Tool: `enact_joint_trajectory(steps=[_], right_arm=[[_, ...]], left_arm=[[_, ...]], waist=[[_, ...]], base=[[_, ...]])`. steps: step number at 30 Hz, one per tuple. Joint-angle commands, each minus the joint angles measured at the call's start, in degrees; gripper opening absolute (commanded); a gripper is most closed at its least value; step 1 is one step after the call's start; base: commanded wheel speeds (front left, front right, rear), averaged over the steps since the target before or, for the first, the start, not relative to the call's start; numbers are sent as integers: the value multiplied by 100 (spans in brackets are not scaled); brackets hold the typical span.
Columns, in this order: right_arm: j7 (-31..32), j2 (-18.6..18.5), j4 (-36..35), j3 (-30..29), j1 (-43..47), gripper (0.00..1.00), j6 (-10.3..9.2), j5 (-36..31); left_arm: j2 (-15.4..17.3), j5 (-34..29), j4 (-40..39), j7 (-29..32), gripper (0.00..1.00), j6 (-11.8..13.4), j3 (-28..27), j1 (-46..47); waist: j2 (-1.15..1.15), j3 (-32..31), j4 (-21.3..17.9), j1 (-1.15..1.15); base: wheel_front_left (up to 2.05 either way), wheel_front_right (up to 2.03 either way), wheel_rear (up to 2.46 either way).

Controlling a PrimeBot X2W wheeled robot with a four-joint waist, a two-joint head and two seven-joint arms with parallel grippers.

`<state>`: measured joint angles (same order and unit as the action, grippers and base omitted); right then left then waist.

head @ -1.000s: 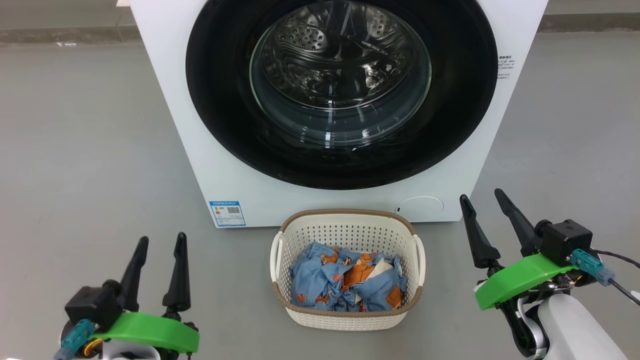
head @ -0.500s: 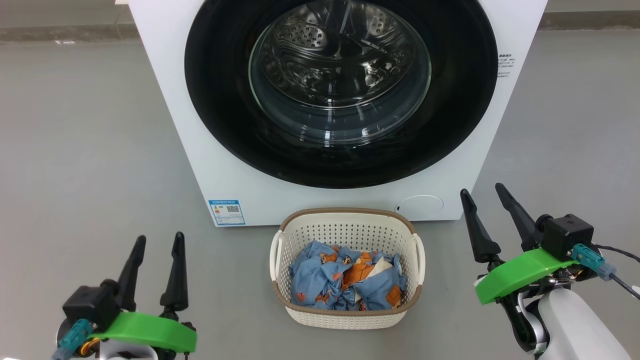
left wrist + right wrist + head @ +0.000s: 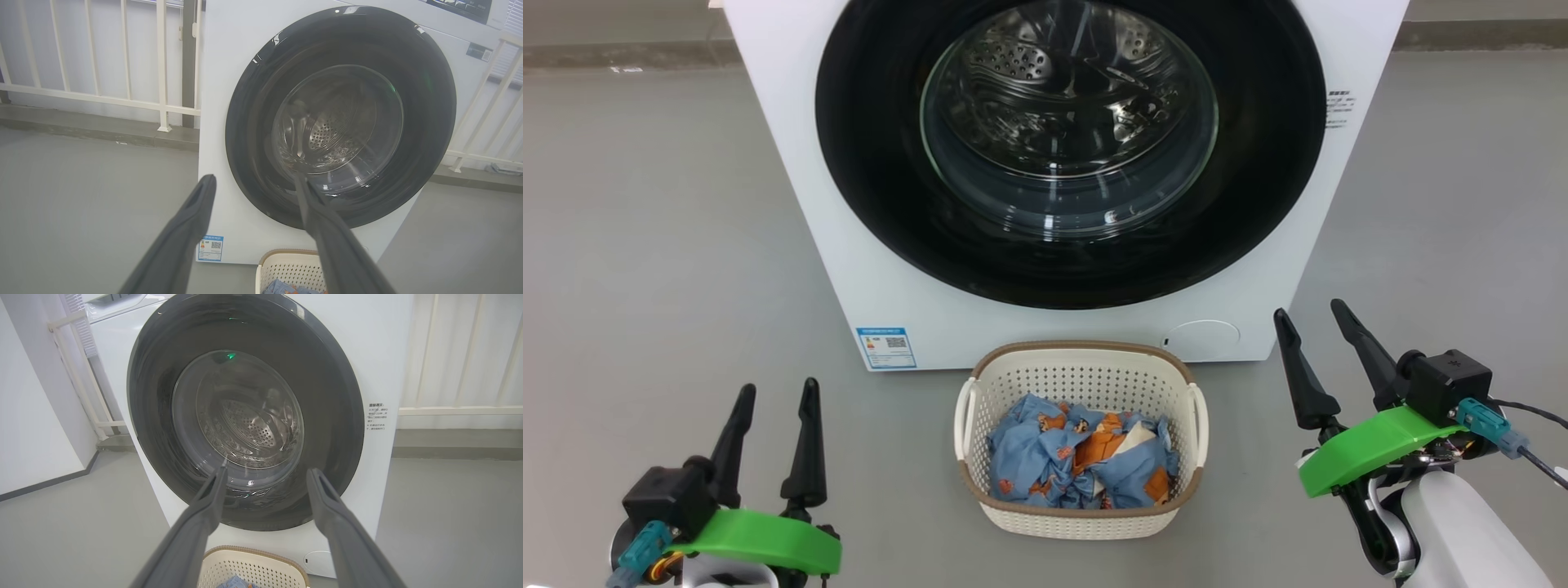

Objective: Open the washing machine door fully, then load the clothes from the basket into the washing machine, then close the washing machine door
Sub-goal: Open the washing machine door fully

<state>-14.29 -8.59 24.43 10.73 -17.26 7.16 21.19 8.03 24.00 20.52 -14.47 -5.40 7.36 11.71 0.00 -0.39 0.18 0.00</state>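
1. Two grippers in the head view: the left gripper (image 3: 777, 390) at lower left and the right gripper (image 3: 1309, 310) at lower right, each spread wide and holding nothing. The washing machine door (image 3: 1070, 139) lies closed across the upper centre of the washing machine (image 3: 849, 278). The basket (image 3: 1086, 384) sits just before it at lower centre, with the clothes (image 3: 1078, 461) bunched inside. They look soft and light, so pinch a raised fold.
2. Left wrist view: the fingers (image 3: 184, 228) frame the door's lower left. Its glossy ring looks stiff and probably slippery. I'd hook its outer edge, though I cannot make out a handle or hinge. A white railing (image 3: 159, 61) appears at upper left, and the clothes are cut off at the bottom edge.
3. Right wrist view: the door's right side, with a printed label (image 3: 376, 416) beside it and a round flap (image 3: 318, 561) at the bottom.
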Motion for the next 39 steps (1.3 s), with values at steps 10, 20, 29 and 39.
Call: enact_joint_trajectory(steps=[10, 20, 29, 39], right_arm=[[-71, -4, -140, 66, -155, 100, 33, -9], [-71, 2, -121, 64, -159, 100, 33, -1], [-71, -4, -92, 70, -176, 100, 33, 22], [-71, -23, -50, 87, -209, 100, 33, 51]], left_arm=[[129, -86, -154, -51, 100, 78, -139, 213], [134, 43, -132, -51, 100, 25, -133, 203], [153, 74, -94, -51, 100, 21, -107, 219], [168, 101, -46, -52, 100, 32, -82, 251]], waist=[[0, 23, 1, 0], [0, 31, 1, 0], [0, 54, -6, 0], [0, 73, 0, 0]], base=[[108, 108, -216], [90, 92, -182], [19, 19, -38], [0, 0, 0]])
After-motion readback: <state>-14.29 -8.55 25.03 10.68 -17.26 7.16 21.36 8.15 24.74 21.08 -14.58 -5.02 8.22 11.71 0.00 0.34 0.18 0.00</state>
